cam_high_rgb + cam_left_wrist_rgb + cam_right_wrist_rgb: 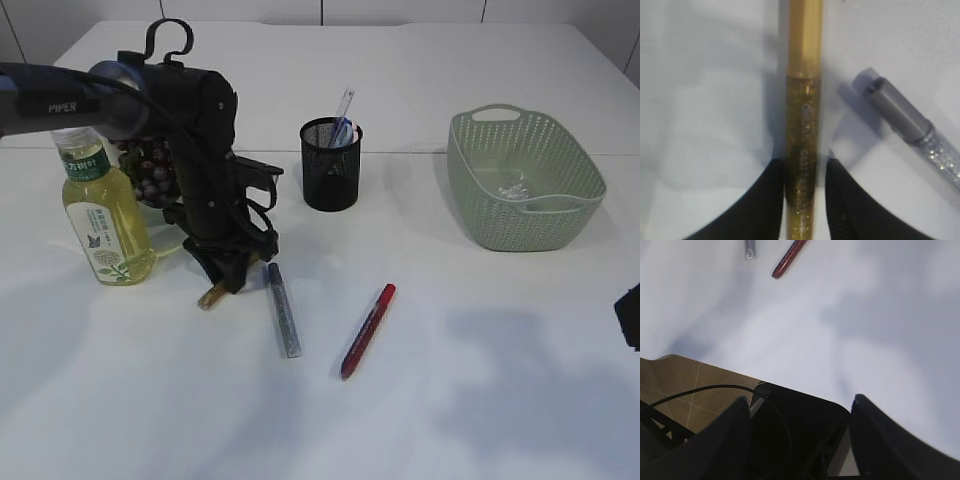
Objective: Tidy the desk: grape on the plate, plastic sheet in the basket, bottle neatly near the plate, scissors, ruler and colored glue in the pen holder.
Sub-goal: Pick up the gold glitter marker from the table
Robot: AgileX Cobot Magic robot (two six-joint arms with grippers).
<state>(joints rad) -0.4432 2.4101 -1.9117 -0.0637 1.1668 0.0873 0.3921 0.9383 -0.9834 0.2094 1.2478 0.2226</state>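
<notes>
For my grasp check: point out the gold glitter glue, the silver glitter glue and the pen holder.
gold glitter glue [802, 165], left wrist view, on its glittery barrel just above the fingers.
silver glitter glue [283, 312], exterior view, mid-barrel, lying on the table.
pen holder [330, 172], exterior view, on its black mesh wall.

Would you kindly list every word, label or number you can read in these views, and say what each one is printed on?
"PIPER": white letters on the left arm, exterior view.
Bottle label: green and white print, too small to read.
Gold glitter glue: lettering along the barrel, too blurred to read.
Silver glitter glue and red glue pen: no legible text.
</notes>
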